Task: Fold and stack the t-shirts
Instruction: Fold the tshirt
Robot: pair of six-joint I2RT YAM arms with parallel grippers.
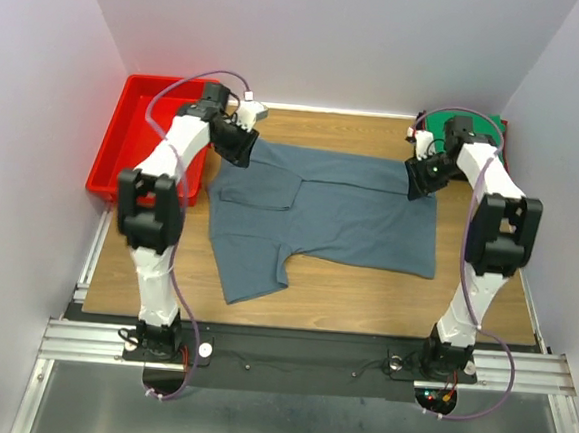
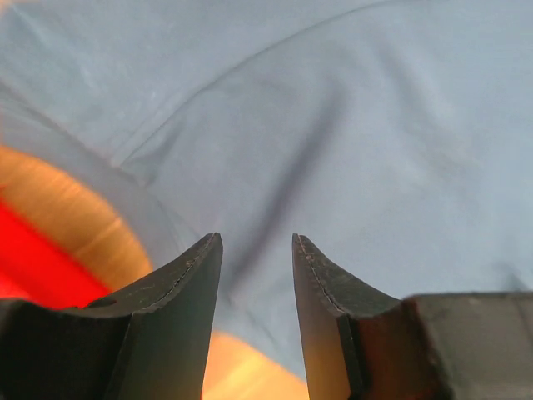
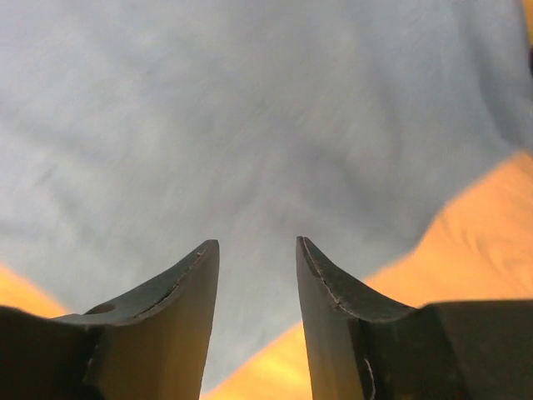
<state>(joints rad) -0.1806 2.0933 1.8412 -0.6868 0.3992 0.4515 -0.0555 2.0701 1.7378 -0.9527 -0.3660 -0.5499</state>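
A slate blue-grey t-shirt point(image 1: 320, 214) lies spread on the wooden table, its far part folded over towards me, one sleeve point(image 1: 255, 269) hanging near. My left gripper point(image 1: 241, 145) hovers at the shirt's far left corner, jaws open and empty over the cloth point(image 2: 333, 125). My right gripper point(image 1: 419, 177) hovers at the far right corner, jaws open and empty over the cloth point(image 3: 250, 125). A green shirt point(image 1: 485, 126) lies at the far right behind the right arm, mostly hidden.
A red plastic tray point(image 1: 135, 139) stands at the far left on the table, and shows as a red patch in the left wrist view point(image 2: 42, 258). White walls close in the left, back and right. Bare wood point(image 1: 364, 293) lies near the shirt.
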